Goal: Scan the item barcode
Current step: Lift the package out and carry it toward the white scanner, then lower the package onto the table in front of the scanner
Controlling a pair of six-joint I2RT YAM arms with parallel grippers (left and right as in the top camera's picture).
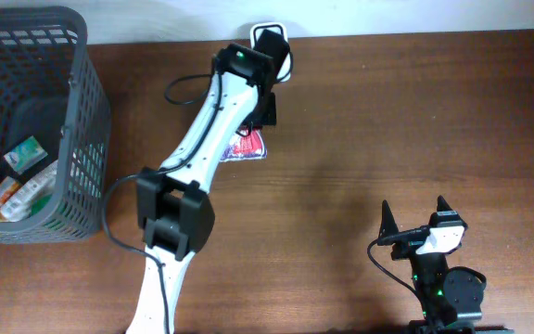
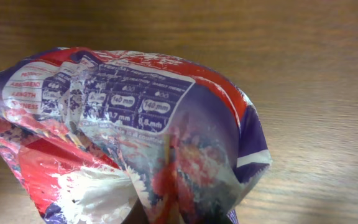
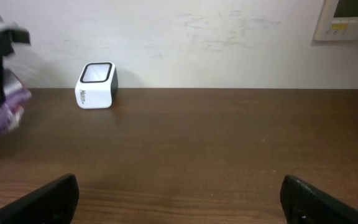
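holding a red-purple packet (image 2: pixel 135 143), left tool (image 1: pixel 263 116) near scanner (image 3: pixel 97 85).

Crinkled red-purple packet (image 2: pixel 129 137) above wooden table (image 2: pixel 309 56)

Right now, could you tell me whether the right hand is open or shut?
Open. The right hand shows its fingers wide apart in the overhead and wrist views, with only bare table between them, nothing held.

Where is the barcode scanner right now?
The scanner stands at the table's far edge by the wall, left of centre in the right wrist view; overhead it is top centre, partly under the left arm, beyond the red-purple packet.
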